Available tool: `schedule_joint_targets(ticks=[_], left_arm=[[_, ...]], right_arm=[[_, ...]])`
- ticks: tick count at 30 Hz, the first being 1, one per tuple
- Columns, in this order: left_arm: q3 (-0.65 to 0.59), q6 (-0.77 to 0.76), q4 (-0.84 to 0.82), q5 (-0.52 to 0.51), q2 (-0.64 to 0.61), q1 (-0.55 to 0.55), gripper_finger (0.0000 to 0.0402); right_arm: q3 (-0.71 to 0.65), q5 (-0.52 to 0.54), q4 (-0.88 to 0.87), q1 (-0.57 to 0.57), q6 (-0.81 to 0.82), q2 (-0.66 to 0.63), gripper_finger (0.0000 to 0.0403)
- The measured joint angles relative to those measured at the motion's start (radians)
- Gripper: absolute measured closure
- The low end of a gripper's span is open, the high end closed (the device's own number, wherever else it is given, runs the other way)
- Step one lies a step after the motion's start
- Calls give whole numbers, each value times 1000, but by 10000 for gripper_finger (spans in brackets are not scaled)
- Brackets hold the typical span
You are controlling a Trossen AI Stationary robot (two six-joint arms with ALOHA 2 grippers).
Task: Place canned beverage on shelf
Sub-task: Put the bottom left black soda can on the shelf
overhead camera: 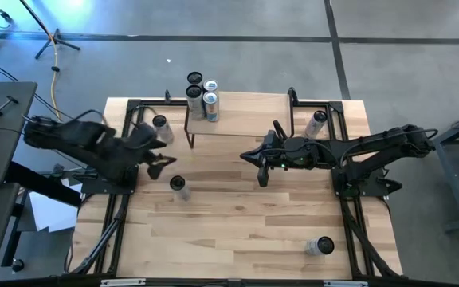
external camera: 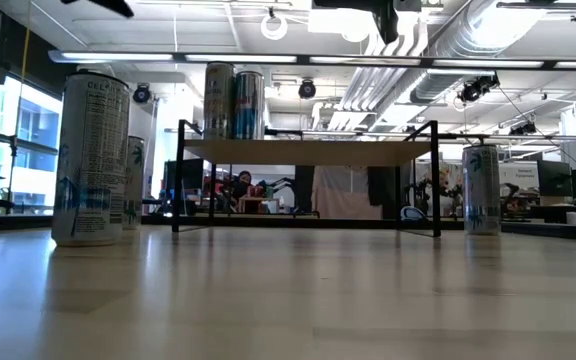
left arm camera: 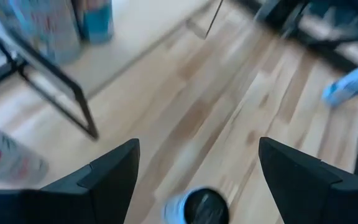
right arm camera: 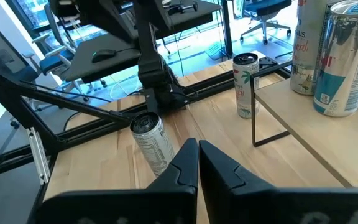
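Observation:
The shelf (overhead camera: 245, 115) stands at the table's far middle on thin black legs. Four cans (overhead camera: 203, 100) stand upright on its left end, and two of them show in the low view (external camera: 233, 100). Another can (overhead camera: 178, 185) stands upright on the table before the shelf's left end. My left gripper (overhead camera: 164, 155) hangs open above and just left of that can. In the left wrist view the can's top (left arm camera: 197, 208) shows below the spread fingers (left arm camera: 114, 180). My right gripper (overhead camera: 249, 155) hovers shut in front of the shelf, holding nothing.
More cans stand on the table: one left of the shelf (overhead camera: 159, 123), one right of it (overhead camera: 317, 119) and one near the front right corner (overhead camera: 321, 247). Black frame rails (overhead camera: 118, 207) run along both sides. The shelf's right part is bare board.

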Motion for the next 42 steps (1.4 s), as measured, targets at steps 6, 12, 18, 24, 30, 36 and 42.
schedule_joint_targets(ticks=[6, 12, 18, 24, 30, 36, 42], left_arm=[[-132, 5, 151, -93, -144, -107, 101], [-341, 131, 429, -63, -309, -178, 101], [-560, 257, 681, -50, -531, -192, 101], [-680, 168, 663, -49, -745, -192, 101], [-702, 109, 508, -33, -835, -192, 101], [-721, 177, 424, 89, -839, -191, 101], [-849, 335, 584, 133, -840, -192, 101]], right_arm=[[0, 1, 1, 0, 14, 0, 402], [0, 35, 2, 0, 16, 0, 402], [0, 59, 2, -1, 16, 0, 402], [0, 58, 2, -1, 47, 0, 402], [0, 58, 2, -1, 47, 0, 402], [0, 57, 2, -1, 47, 0, 402], [0, 54, 2, -1, 63, 0, 402]])
